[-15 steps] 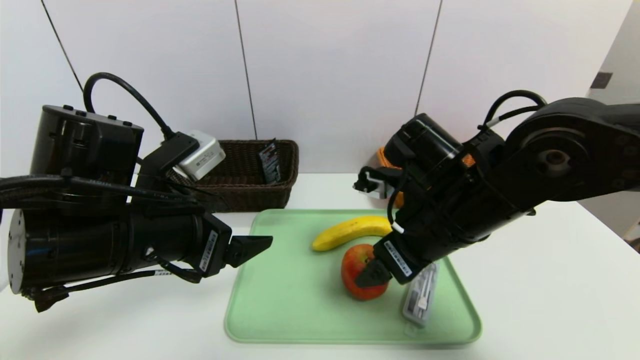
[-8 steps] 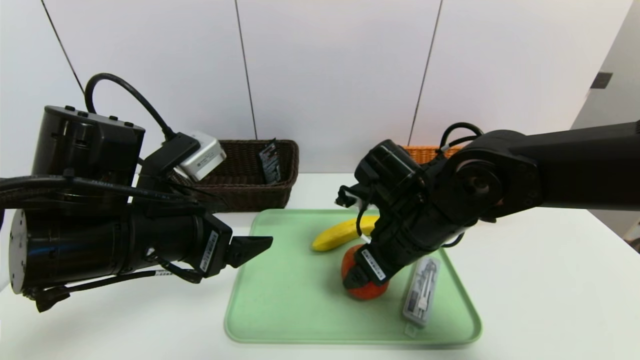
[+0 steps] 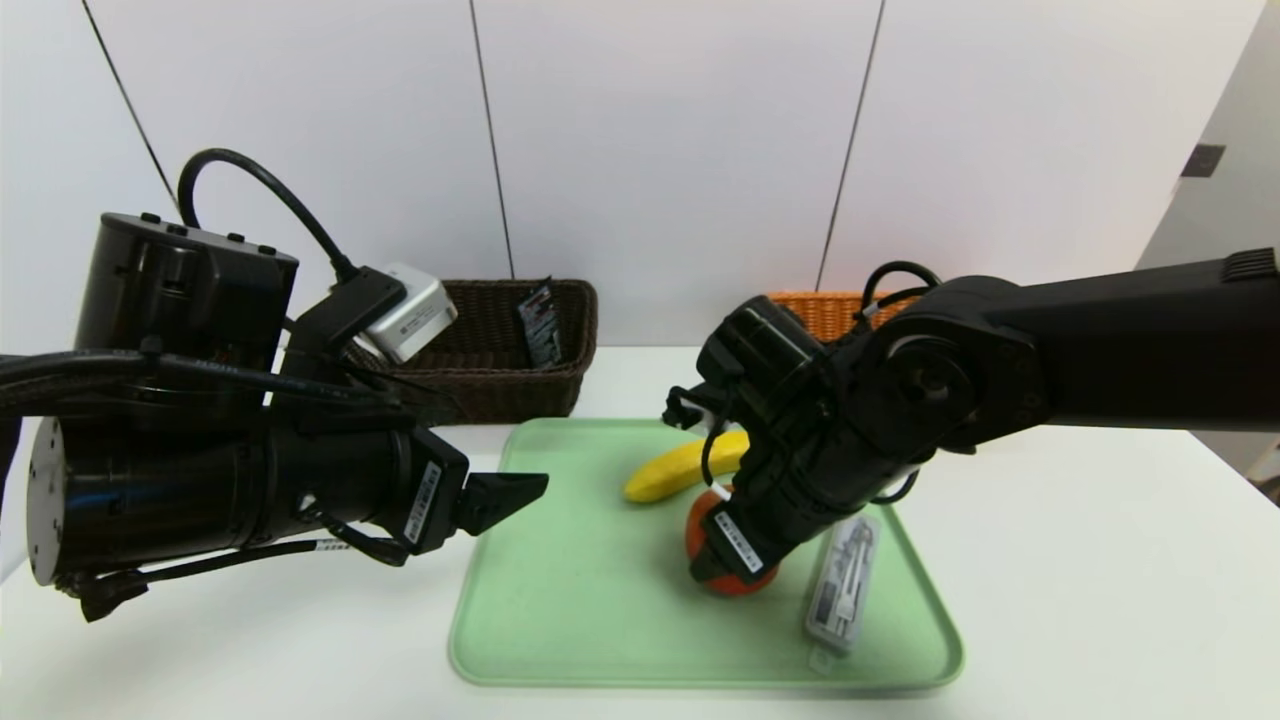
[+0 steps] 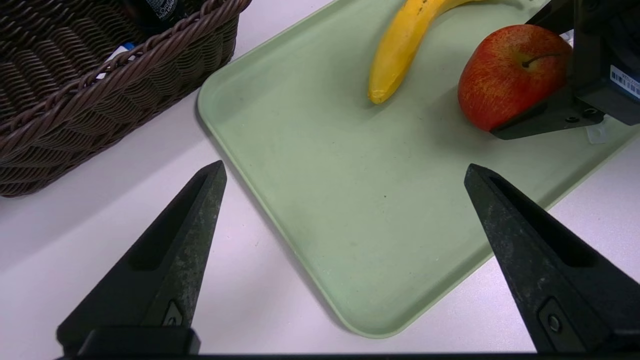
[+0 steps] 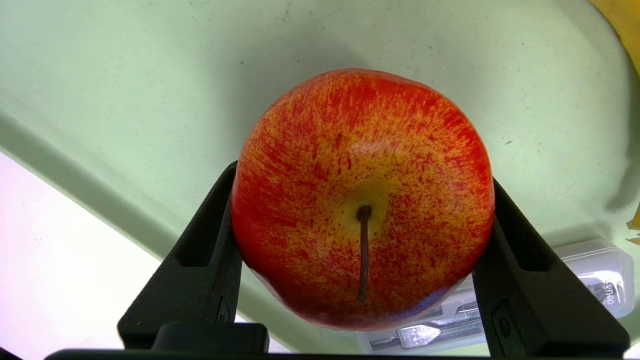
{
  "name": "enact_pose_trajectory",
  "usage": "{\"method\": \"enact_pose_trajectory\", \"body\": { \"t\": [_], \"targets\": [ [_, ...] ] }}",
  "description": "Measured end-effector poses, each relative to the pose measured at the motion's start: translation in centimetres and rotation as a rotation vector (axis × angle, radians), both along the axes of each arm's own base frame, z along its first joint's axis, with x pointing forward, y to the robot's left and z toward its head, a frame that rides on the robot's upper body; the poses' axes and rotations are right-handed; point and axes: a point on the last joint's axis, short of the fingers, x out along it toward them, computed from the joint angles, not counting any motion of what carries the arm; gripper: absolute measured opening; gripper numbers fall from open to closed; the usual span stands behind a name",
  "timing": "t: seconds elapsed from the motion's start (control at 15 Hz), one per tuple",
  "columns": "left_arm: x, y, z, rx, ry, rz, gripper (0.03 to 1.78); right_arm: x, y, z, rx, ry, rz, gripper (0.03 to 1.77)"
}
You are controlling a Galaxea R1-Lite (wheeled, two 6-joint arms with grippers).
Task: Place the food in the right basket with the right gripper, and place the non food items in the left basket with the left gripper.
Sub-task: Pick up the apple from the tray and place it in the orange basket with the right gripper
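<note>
- Apple (image 5: pixel 362 200): smooth, slightly glossy skin
- Tray (image 4: pixel 320 200): matt green plastic
- Left basket (image 4: pixel 75 100): dark woven wicker, ridged
- Case (image 3: pixel 842 590): clear plastic
- Tabletop (image 3: pixel 1100 600): smooth white

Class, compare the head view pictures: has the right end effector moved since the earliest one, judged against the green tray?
Yes. The right end effector has come down and toward the tray's left side, and now straddles the apple.
</note>
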Motion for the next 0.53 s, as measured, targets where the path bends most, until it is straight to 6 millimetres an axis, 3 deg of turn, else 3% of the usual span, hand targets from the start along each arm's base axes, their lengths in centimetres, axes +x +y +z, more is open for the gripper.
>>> {"method": "enact_pose_trajectory", "body": {
  "t": [0.27, 0.53],
  "targets": [
    [0.0, -0.1, 0.1, -0.001, -0.002, -0.002, 1.69, -0.3, -0.3, 1.6, 0.041, -0.05, -0.005, 1.22],
    [0.0, -0.1, 0.1, -0.001, -0.006, -0.001, 1.69, -0.9, -2.8, 7.3, 0.132, -0.212, -0.068, 1.22]
  ]
}}
